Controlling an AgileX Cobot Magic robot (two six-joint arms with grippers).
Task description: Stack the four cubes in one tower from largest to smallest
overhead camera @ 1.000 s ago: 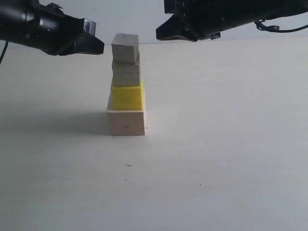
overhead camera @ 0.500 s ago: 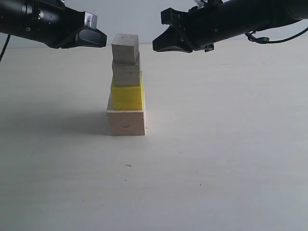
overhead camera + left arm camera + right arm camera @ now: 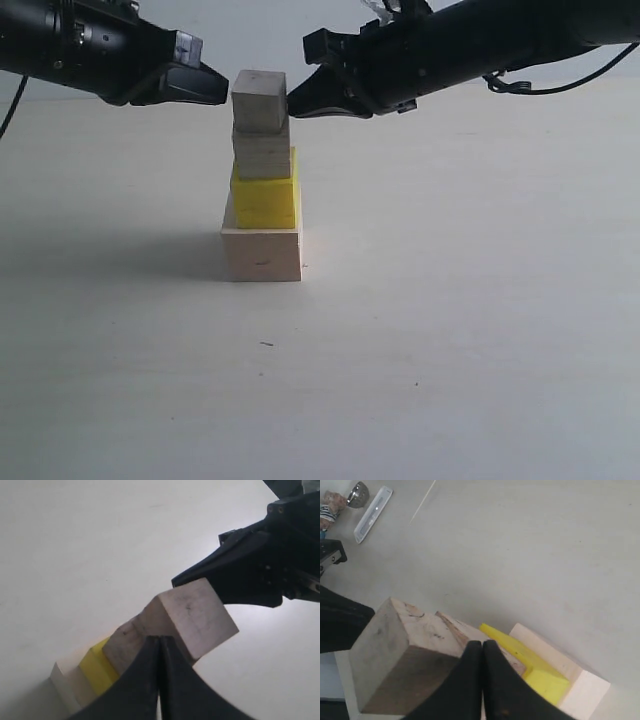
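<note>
All four cubes stand as one tower on the table. The large pale wood cube point(image 3: 262, 254) is at the bottom, the yellow cube point(image 3: 265, 201) on it, then the medium grained cube point(image 3: 262, 155), and the small wood cube point(image 3: 260, 101) on top, turned a little off square. My left gripper point(image 3: 222, 93) is shut and empty, its tip right beside the small cube's left face. My right gripper point(image 3: 291, 104) is shut and empty too, its tip at the small cube's right face. The wrist views show the shut jaws close to the small cube point(image 3: 197, 618) point(image 3: 405, 652).
The pale tabletop point(image 3: 450, 330) spreads all round the tower. In the right wrist view a white flat bar point(image 3: 373, 514) and a small metal object point(image 3: 357, 494) lie far off on the table.
My right gripper has swung down and left, from well clear of the tower to the small cube's right face. The left gripper rose slightly and edged right. The tower has not shifted.
</note>
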